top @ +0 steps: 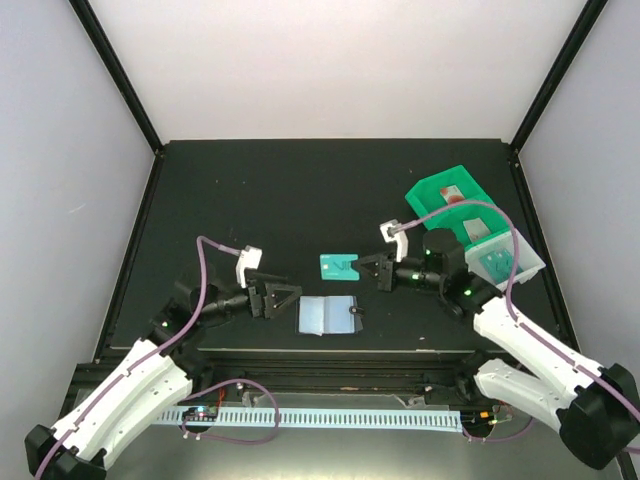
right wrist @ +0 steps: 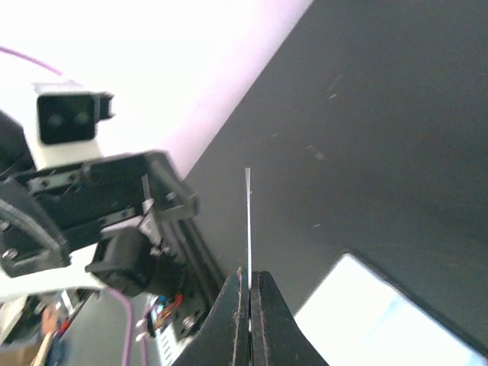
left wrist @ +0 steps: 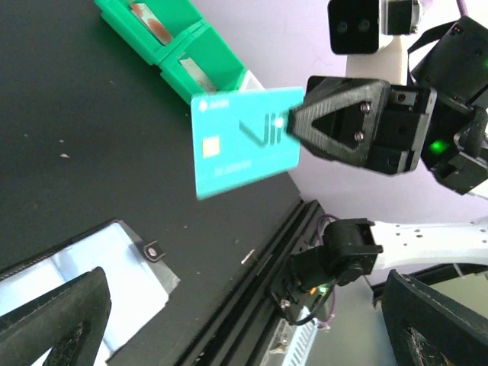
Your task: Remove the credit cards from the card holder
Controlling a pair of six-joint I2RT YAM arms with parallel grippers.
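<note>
Right gripper (left wrist: 288, 126) is pinched shut on 1 short edge of the teal credit card (left wrist: 242, 143), which hangs in the air near the open card holder (top: 327, 314). Left gripper (top: 288, 298) gapes wide, empty. The card looks light, stiff and slick, so a flat edge pinch seems best.

Right claw (left wrist: 288, 126) is black; the card (left wrist: 244, 141) in it is teal-green with darker teal lettering and a pale chip patch. Card holder (top: 327, 314): pale blue-grey inside, black clasp tab (top: 357, 316). Desk (top: 300, 190): matte black, a few light specks. Green bin (top: 425, 192) has something red inside; the clear bin (top: 530, 262) has something teal. Left claw (top: 292, 298) is black. Arms (top: 130, 390) white, cables (top: 215, 243) purple.
</note>
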